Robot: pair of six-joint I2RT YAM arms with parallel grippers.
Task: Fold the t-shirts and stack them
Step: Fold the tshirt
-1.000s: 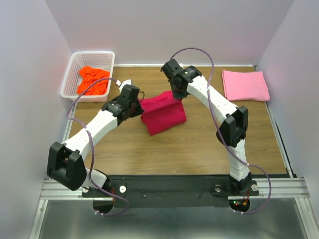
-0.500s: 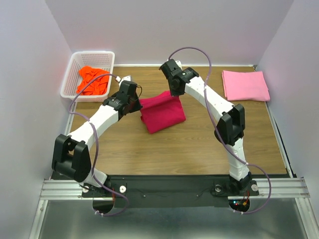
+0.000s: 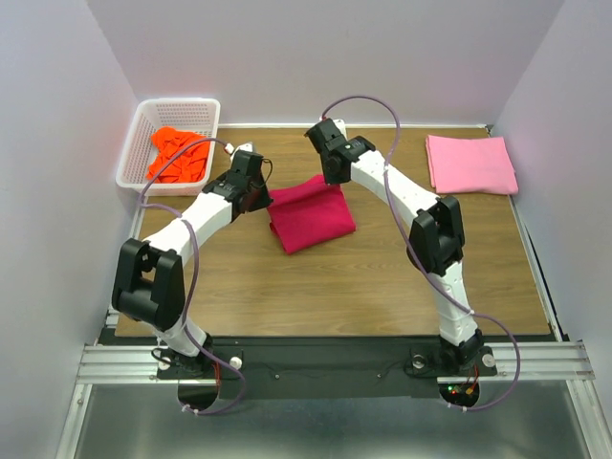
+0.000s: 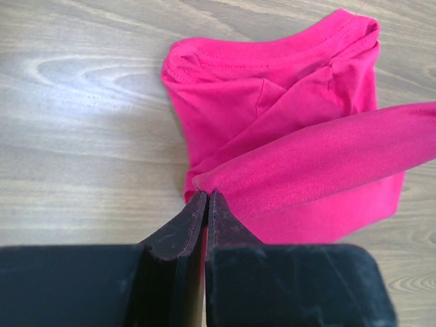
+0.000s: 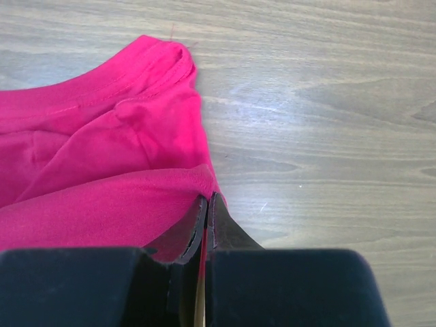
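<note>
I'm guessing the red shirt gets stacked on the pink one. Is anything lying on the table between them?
Nothing visible does. The table between the red shirt and the pink shirt is bare wood. Only the right arm crosses above it, with the right gripper pinching the red shirt's edge.

White lattice basket (image 3: pixel 135 148), wooden table (image 3: pixel 335 287)

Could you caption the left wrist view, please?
Left tool pinches a lifted fold of the crimson t-shirt above the wooden table.
</note>
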